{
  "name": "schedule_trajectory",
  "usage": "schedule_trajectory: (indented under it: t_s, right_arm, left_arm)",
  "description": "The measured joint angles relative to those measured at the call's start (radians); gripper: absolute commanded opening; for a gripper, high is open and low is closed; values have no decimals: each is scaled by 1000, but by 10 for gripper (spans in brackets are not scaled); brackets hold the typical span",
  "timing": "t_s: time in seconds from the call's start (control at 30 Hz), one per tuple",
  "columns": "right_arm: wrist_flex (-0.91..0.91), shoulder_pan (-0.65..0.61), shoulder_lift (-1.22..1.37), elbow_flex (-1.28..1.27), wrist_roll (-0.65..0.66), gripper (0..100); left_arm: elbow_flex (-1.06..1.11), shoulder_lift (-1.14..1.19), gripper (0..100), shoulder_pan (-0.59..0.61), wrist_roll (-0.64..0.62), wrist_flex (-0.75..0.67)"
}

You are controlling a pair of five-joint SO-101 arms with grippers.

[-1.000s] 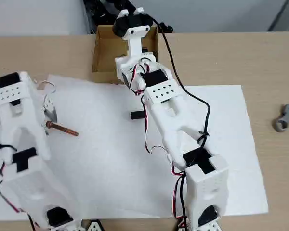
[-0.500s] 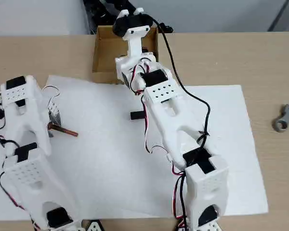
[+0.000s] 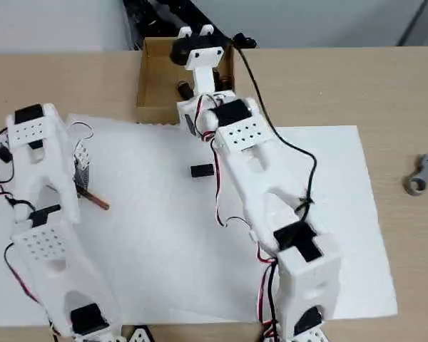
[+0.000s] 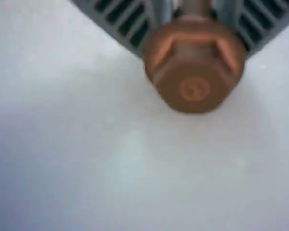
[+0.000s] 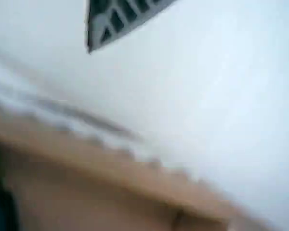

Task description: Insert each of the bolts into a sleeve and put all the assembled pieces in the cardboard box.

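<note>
Left wrist view, copper hex-headed bolt (image 4: pixel 195 79) between ribbed fingers (image 4: pixel 120 23)

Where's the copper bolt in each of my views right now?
High view: the copper bolt is over the white sheet, left of centre, one end at the left pincer.
Left wrist view: its hex head is close up, facing the camera, between the ribbed fingers.
Right wrist view: faces the sheet's edge instead.
Shared landmark: the white sheet, in all three.
</note>
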State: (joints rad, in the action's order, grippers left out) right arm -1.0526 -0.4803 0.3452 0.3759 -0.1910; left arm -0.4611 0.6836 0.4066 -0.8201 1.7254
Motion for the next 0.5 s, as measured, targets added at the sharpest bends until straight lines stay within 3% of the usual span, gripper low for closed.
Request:
schedule_trajectory:
  t_s: [0.27, 0.5]
  right_arm:
    - [-311, 0, -18, 63, 143, 143]
    - [-451, -2, -18, 63, 374, 142]
  left_arm:
    - [-3, -221, 5, -21, 186, 2]
    - [115, -560, 5, -21, 348, 8]
